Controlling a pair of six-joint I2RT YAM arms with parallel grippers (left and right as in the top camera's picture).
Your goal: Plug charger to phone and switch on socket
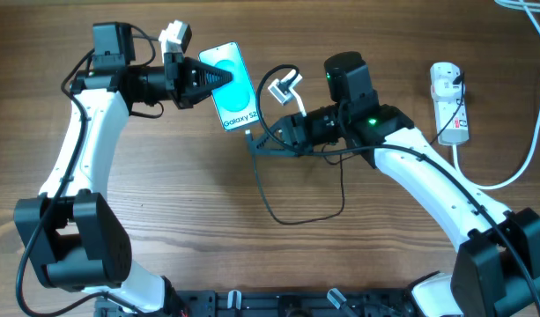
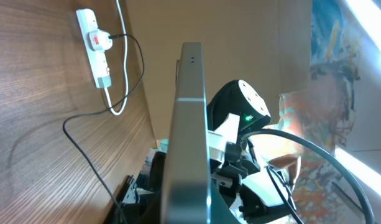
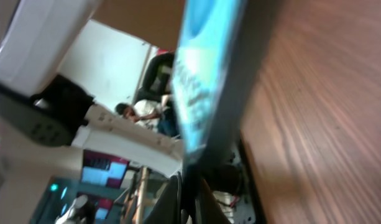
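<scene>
The phone has a lit teal screen with dark "Galaxy" lettering. My left gripper is shut on its upper end and holds it above the table; in the left wrist view its grey edge runs up the middle. My right gripper is shut on the connector end of the charger cable, right at the phone's lower end. The right wrist view shows the phone close above the fingers. The socket lies at the far right with a white plug in it; it also shows in the left wrist view.
The thin black cable loops over the table's middle and runs toward the socket. A thick white cable curves along the right edge. Both arm bases stand at the near edge.
</scene>
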